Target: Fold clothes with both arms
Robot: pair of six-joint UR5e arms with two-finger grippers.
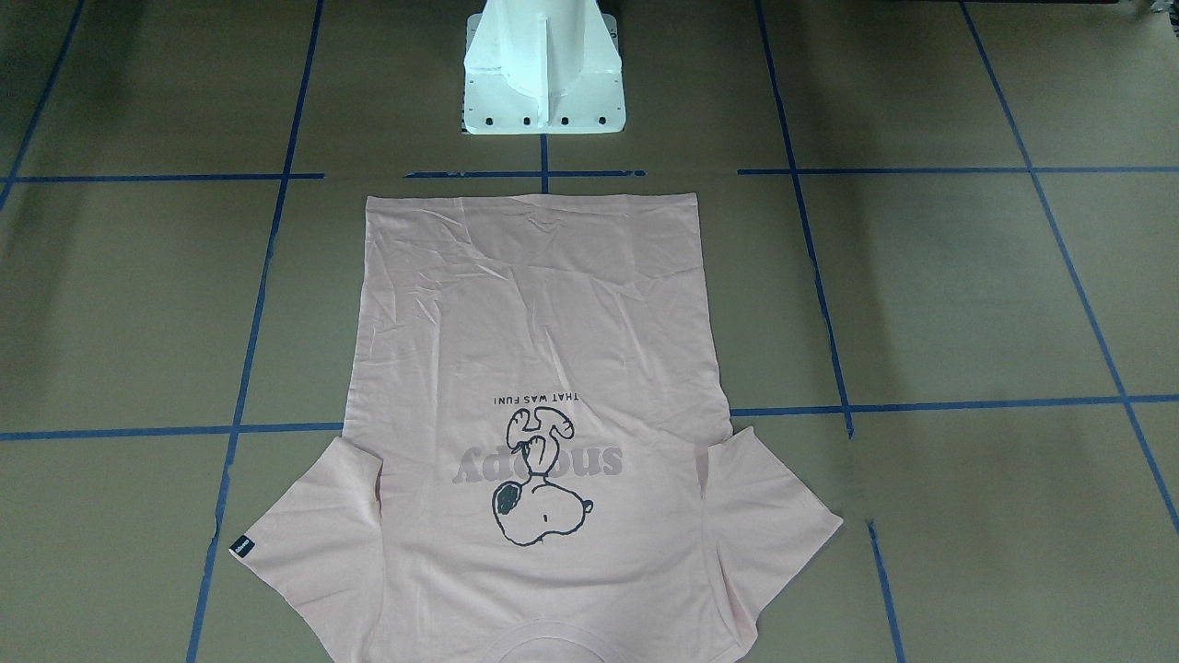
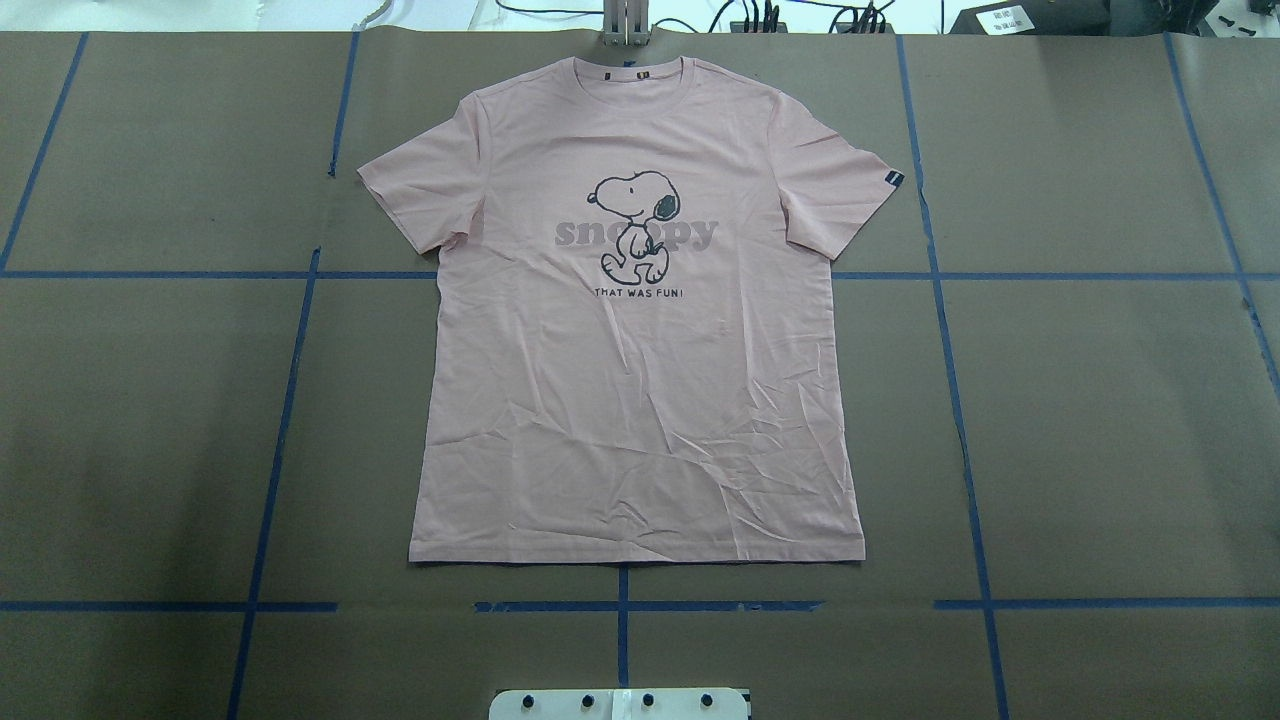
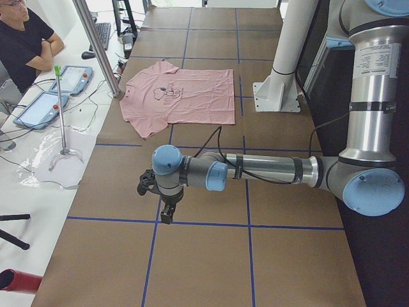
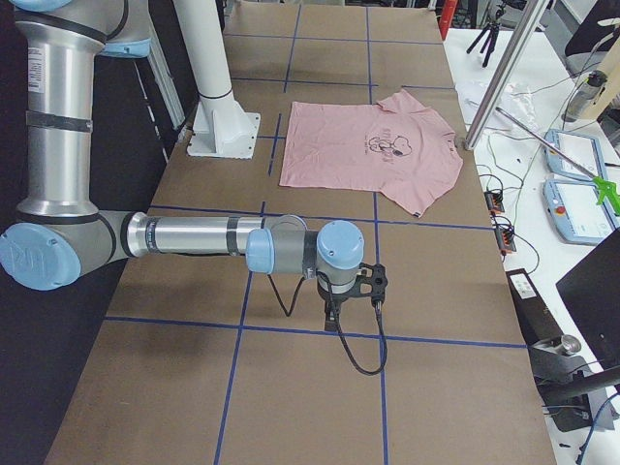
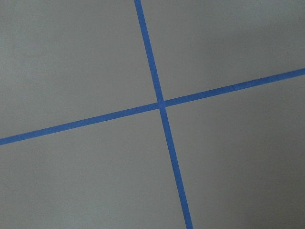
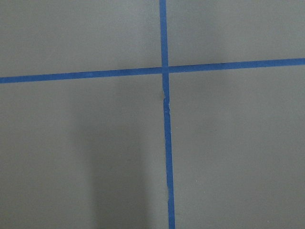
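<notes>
The pale pink T-shirt (image 2: 640, 400) lies spread flat and face up in the middle of the brown table, dog print (image 2: 632, 225) showing, collar at the far edge and hem toward the robot base. It also shows in the front view (image 1: 543, 331) and both side views (image 3: 185, 96) (image 4: 363, 145). A small black tag (image 2: 895, 179) sits on one sleeve. My left gripper (image 3: 166, 212) hangs over bare table well away from the shirt; my right gripper (image 4: 334, 315) does the same at the other end. I cannot tell whether either is open or shut. Both wrist views show only table and tape.
Blue tape lines (image 5: 161, 104) (image 6: 164, 69) cross the brown table cover. The white pedestal base (image 1: 543, 101) stands near the shirt's hem. A metal pole (image 3: 96, 45), tablets (image 3: 70, 80) and a seated person (image 3: 25, 38) are beside the far table edge.
</notes>
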